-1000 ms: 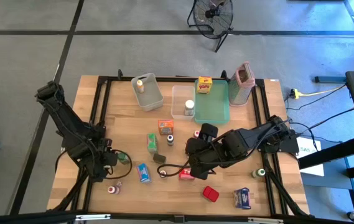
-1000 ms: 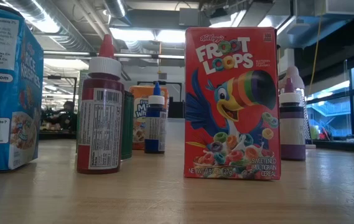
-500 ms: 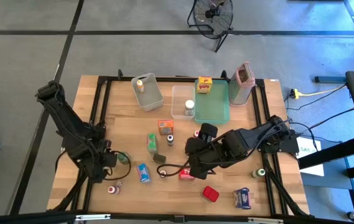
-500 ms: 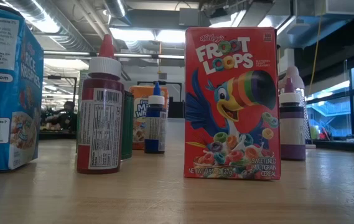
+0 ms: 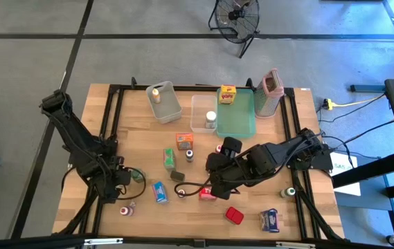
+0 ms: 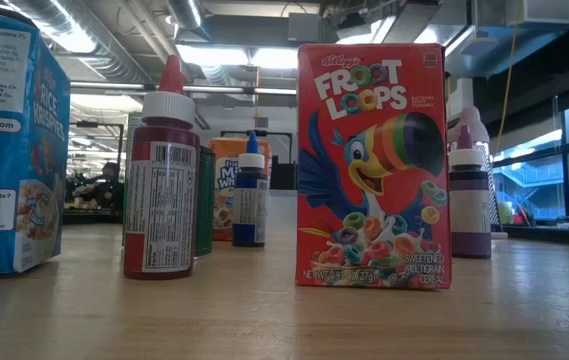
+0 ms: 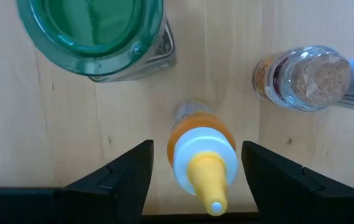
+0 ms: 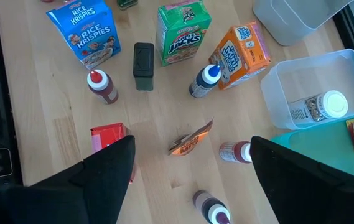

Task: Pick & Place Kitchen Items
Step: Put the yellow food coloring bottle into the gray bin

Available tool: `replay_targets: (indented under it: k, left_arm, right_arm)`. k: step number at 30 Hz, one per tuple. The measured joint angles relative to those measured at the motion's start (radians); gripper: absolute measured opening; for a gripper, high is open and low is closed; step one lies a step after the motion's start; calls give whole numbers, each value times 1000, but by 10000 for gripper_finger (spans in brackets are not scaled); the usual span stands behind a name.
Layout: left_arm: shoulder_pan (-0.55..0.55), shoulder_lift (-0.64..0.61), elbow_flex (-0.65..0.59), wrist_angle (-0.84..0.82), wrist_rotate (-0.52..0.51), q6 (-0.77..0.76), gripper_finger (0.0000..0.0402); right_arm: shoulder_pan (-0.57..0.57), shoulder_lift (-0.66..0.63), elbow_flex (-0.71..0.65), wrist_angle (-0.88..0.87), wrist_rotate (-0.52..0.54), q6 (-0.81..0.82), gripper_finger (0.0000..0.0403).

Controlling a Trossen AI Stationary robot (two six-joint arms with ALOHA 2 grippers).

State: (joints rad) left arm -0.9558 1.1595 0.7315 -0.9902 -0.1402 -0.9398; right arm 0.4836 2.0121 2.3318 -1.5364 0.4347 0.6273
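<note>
Left gripper (image 7: 195, 165) spread around yellow-capped bottle (image 7: 200, 155) — not pinching, beside green jar (image 7: 96, 34) and spice jar (image 7: 307, 78). Right gripper (image 8: 189, 168) spread wide above table middle (image 5: 203, 149) — holding nothing.

**Wooden table and its load**

I see a light wooden table (image 5: 148, 162) in a black frame. At twelve o'clock sit two clear bins (image 5: 164, 102), a teal tray (image 5: 237, 119) and a grey container with a pink rim (image 5: 270, 92). Around centre stand an orange box (image 5: 184, 140), a green box (image 5: 169, 158) and a blue-capped bottle (image 5: 190, 154). Toward six o'clock I find a blue Rice Krispies box (image 5: 160, 191), a Froot Loops box (image 5: 208, 195), a red packet (image 5: 234, 215) and a blue packet (image 5: 270, 220)
</note>
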Motion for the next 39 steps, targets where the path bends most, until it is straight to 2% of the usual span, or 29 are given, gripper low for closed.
replay_targets:
  k: [7,19,27,33,39]
  left_arm:
    - [2,0,0,13,10,18,235]
    - [2,-1,0,29,0,18,160]
    - [3,-1,0,29,5,-4,148]
    - [34,-2,7,19,85,-74,146]
    - [66,-1,111,-148,151,-53,145]
  right_arm:
    - [0,0,0,0,3,-7,321]
    - [-1,0,0,0,3,-22,321]
    - [-2,0,0,0,8,-33,321]
    - [-8,0,0,3,3,-33,321]
    - [-7,0,0,7,-1,-37,321]
